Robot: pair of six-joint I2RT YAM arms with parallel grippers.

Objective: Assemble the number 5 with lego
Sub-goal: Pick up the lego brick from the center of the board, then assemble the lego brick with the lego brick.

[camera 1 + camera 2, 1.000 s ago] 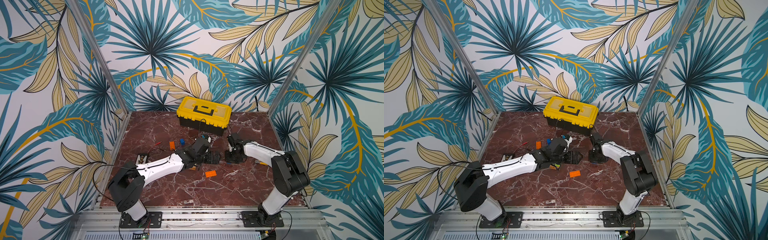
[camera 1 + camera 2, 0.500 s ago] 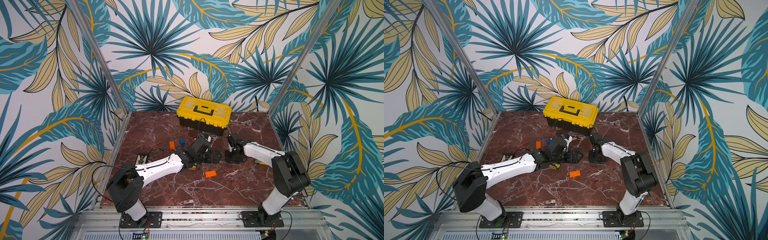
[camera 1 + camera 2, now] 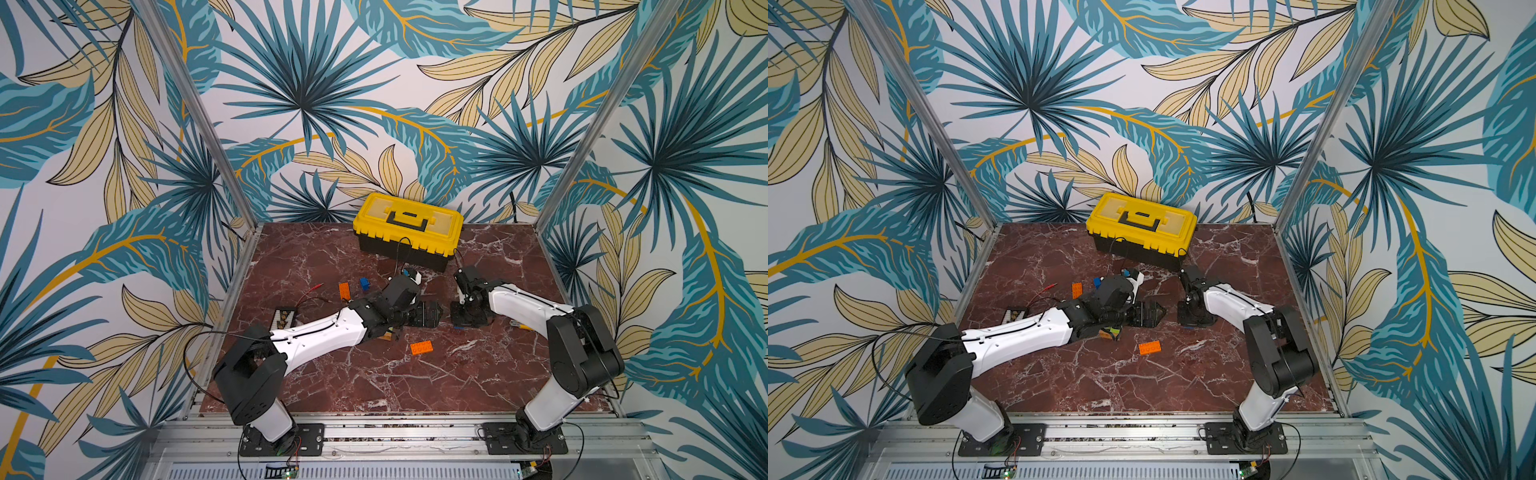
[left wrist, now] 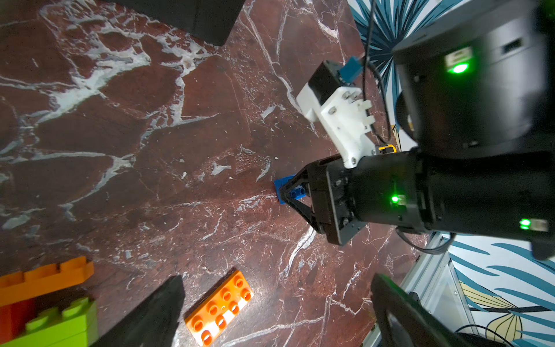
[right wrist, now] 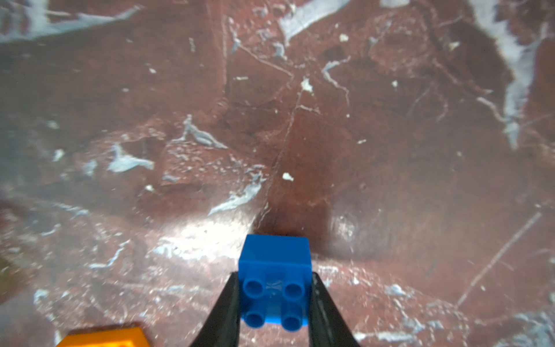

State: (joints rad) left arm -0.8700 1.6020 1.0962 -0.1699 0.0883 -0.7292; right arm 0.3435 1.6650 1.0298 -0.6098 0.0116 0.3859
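The right end effector [image 5: 274, 300] was closed on a small blue lego brick [image 5: 274, 255], with its studs turned toward the wrist camera, very low over the marble worktop [image 3: 374, 386]. The left end effector [image 4: 276, 279] stood wide open and held nothing. An orange brick [image 4: 220, 305] lay flat on the worktop near it.

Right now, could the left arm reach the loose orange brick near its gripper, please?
Probably yes: the left gripper is open, the orange brick lies free close by, and the right gripper, shut on a blue brick, stands apart.
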